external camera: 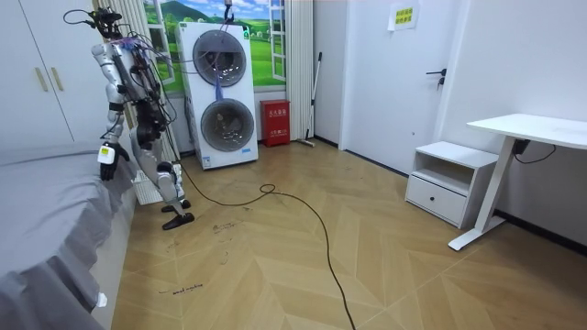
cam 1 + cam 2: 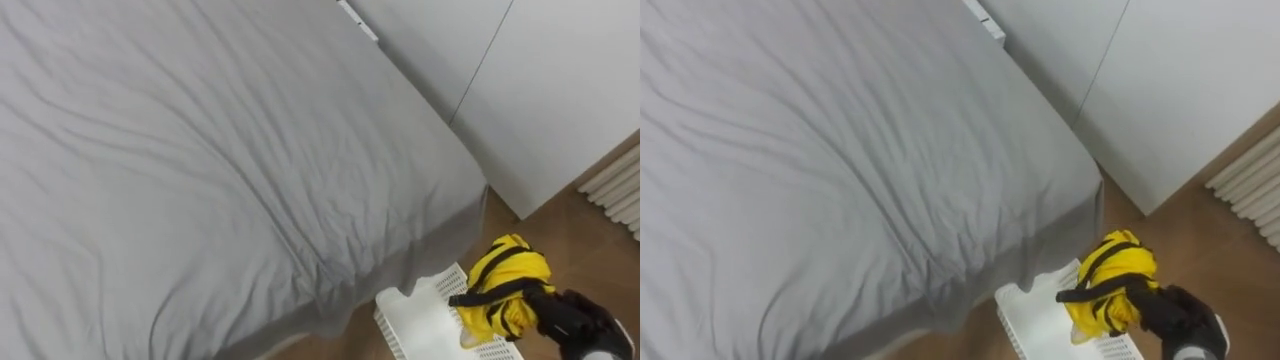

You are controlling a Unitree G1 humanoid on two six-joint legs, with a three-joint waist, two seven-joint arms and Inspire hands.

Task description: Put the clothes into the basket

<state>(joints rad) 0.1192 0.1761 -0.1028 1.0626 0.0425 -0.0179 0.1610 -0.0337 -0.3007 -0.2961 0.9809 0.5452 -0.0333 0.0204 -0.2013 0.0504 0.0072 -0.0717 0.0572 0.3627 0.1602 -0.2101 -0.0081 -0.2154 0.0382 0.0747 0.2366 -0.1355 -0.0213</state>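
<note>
A yellow garment [image 2: 505, 280] with black straps is bunched in my right hand [image 2: 570, 320], whose dark fingers curl round it at the lower right. It hangs just above a white slatted basket [image 2: 425, 320] that stands on the wooden floor against the corner of the bed. The basket's visible part holds nothing. In the room view I stand at the bedside, bent toward it, and my left hand [image 1: 108, 154] hangs low by the mattress edge.
The bed [image 2: 200, 150], under a rumpled grey sheet, spreads across the left and middle. White wardrobe doors [image 2: 540, 80] stand behind it and a white curtain [image 2: 620, 190] at the right. Stacked washing machines [image 1: 223, 92] stand along the wall.
</note>
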